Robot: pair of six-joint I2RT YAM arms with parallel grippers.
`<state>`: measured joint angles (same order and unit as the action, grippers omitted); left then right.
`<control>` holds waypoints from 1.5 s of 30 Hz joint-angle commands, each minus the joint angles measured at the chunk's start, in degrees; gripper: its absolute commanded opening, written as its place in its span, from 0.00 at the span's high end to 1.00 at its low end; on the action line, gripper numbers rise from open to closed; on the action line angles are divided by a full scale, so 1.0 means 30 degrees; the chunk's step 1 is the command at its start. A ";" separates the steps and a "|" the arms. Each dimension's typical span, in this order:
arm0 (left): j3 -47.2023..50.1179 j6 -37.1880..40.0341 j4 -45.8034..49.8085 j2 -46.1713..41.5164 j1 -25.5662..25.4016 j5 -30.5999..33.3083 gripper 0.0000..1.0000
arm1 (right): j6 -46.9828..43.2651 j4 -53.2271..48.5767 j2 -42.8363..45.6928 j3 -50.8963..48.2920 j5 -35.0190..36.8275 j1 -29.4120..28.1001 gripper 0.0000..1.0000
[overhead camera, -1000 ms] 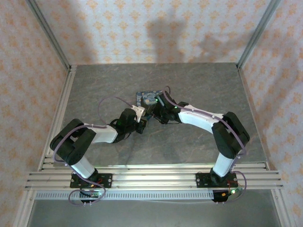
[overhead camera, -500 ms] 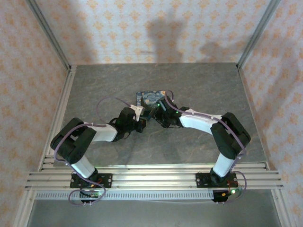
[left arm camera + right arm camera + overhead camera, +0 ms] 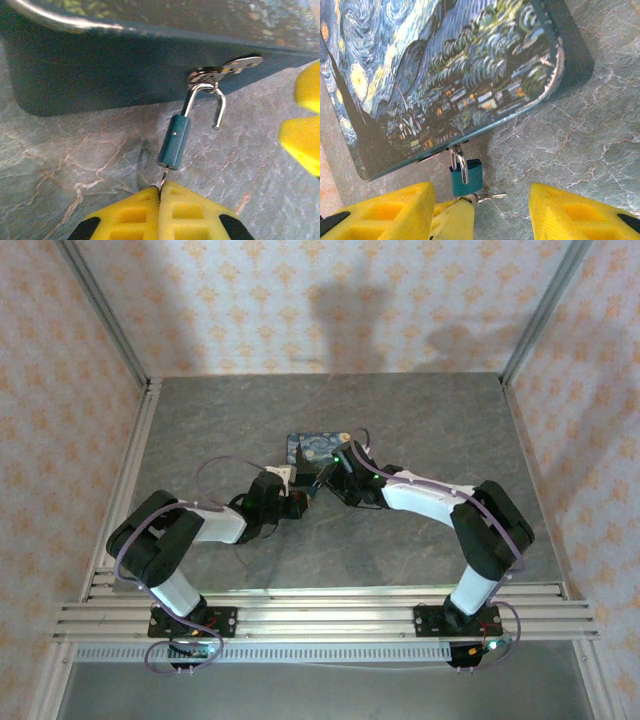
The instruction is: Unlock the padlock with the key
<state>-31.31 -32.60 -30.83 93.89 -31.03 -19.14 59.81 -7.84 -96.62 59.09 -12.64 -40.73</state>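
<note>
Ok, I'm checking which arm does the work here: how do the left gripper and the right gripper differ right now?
The left gripper has its fingers shut on the key, which is in the bottom of the padlock; the right gripper has its fingers apart, holding nothing. The left gripper lines up below the padlock; the right gripper points at the padlock, not touching it. Both have yellow fingers and are close to the blue box.

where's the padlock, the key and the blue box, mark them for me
padlock [image 3: 174, 141], left wrist view, on its dark body
key [image 3: 163, 177], left wrist view, on the thin shaft below the lock
blue box [image 3: 445, 65], right wrist view, on the painted lid
</note>
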 commanded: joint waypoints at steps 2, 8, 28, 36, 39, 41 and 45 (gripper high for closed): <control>0.0051 -0.1787 -0.1636 -0.0117 -0.0130 -0.0196 1.00 | -0.0111 0.1372 -0.0518 -0.0353 -0.0710 -0.0074 0.46; -0.0421 -0.1965 0.0451 -0.0121 -0.0154 0.0094 1.00 | 0.0289 0.3031 -0.0852 -0.1260 -0.1117 -0.0075 0.45; -0.1679 -0.3180 0.7089 -0.1779 -0.1210 0.3703 1.00 | 0.0845 0.2426 0.0038 -0.1501 -0.0854 -0.0076 0.45; -0.2549 -0.3619 0.7846 -0.1506 -0.1553 0.3509 1.00 | 0.0864 0.2583 -0.0371 -0.1284 -0.1488 -0.0076 0.45; -0.2914 -0.3810 0.8016 -0.1504 -0.1553 0.3215 1.00 | 0.0951 0.3688 -0.0460 -0.1709 -0.1786 -0.0076 0.46; -0.3007 -0.3884 0.7952 -0.1502 -0.1480 0.3012 1.00 | 0.1086 0.4376 -0.0544 -0.2017 -0.2005 -0.0074 0.46; -0.2995 -0.4124 0.6783 -0.1112 -0.1061 0.1499 1.00 | 0.1549 0.6107 -0.0891 -0.2548 -0.2372 -0.0076 0.45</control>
<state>-39.09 -43.64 -8.78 89.03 -35.09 -11.60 62.81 5.02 -98.65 52.84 -18.74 -40.73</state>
